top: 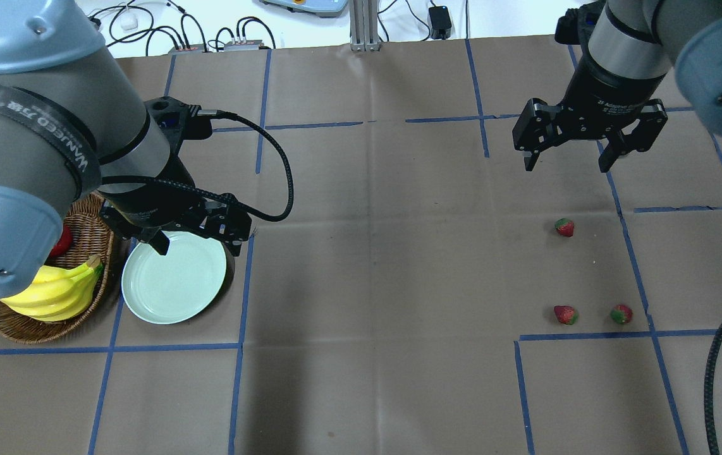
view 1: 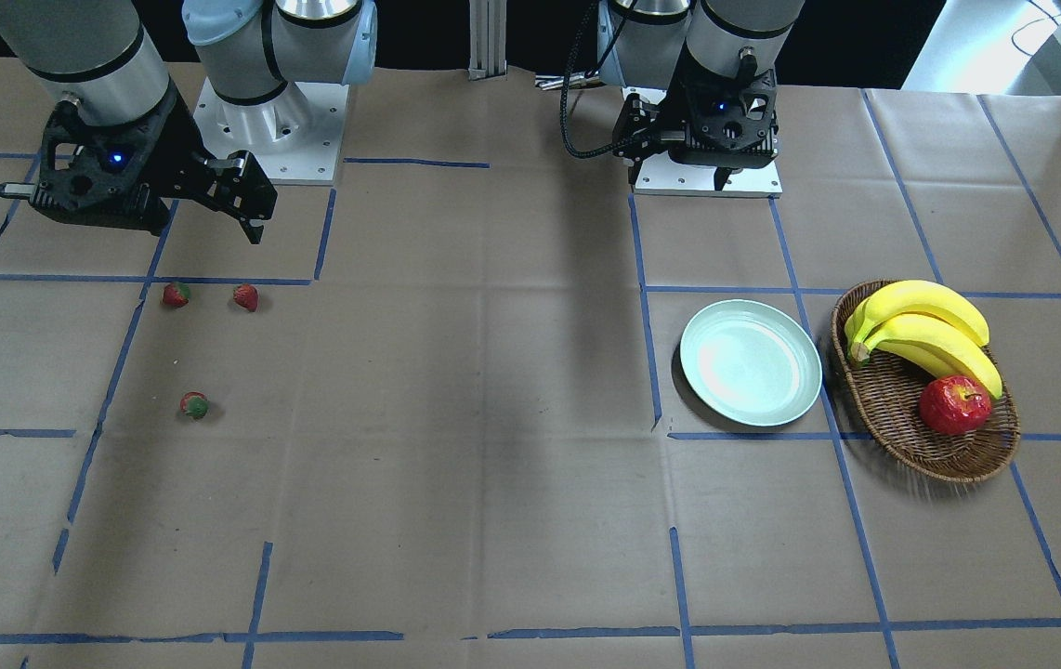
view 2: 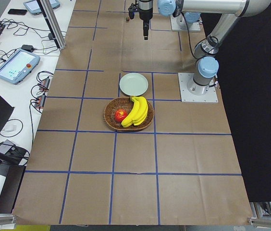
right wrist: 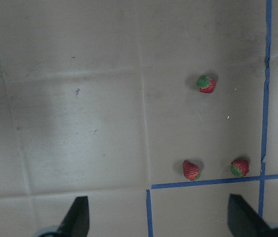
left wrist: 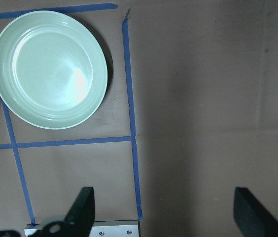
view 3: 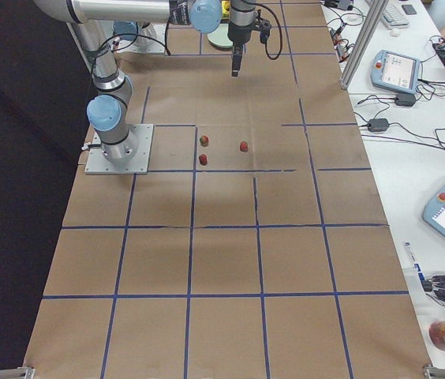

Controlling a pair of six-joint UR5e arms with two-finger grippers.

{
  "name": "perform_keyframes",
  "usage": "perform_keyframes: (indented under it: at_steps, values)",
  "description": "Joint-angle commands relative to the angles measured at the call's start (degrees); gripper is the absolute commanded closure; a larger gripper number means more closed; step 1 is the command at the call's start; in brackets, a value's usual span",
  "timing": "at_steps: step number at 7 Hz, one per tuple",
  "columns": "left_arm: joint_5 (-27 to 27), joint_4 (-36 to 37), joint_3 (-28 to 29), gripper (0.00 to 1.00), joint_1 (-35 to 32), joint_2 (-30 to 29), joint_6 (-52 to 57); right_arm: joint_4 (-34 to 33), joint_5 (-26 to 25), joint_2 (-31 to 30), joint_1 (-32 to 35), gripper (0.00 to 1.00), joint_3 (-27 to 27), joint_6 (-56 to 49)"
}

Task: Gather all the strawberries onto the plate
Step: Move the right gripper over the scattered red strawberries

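Three small red strawberries lie on the brown paper on my right side: one (top: pixel 564 227) farther out and two (top: pixel 566 315) (top: pixel 621 314) nearer me. They also show in the right wrist view (right wrist: pixel 206 84) (right wrist: pixel 191 170) (right wrist: pixel 240 168). My right gripper (top: pixel 566 165) is open and empty, held above the table beside the berries. The pale mint-green plate (top: pixel 171 297) is empty on my left side. My left gripper (top: pixel 200 237) is open and empty, hovering beside the plate; the plate also shows in the left wrist view (left wrist: pixel 50 69).
An oval brown wicker basket (view 1: pixel 921 446) stands next to the plate, holding a bunch of bananas (view 1: pixel 925 330) and a red apple (view 1: pixel 955 405). Blue tape lines cross the paper. The arm bases (view 1: pixel 270 130) stand at the table's robot-side edge.
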Motion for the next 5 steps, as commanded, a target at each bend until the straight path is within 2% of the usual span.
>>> perform_keyframes:
  at_steps: [1, 3, 5]
  values:
    - [-0.09, -0.04, -0.03, 0.0, 0.04, -0.08, -0.29, -0.28, -0.16, 0.52, -0.56, 0.0, 0.3, -0.44]
    - [-0.09, -0.04, -0.03, 0.0, 0.04, -0.17, -0.38, -0.19, -0.94, 0.09, -3.44, 0.0, 2.39, -9.37]
    - [-0.09, 0.05, -0.03, 0.0, 0.04, -0.17, -0.38, -1.24, -0.95, -2.97, -7.58, 0.0, 8.61, -14.3]
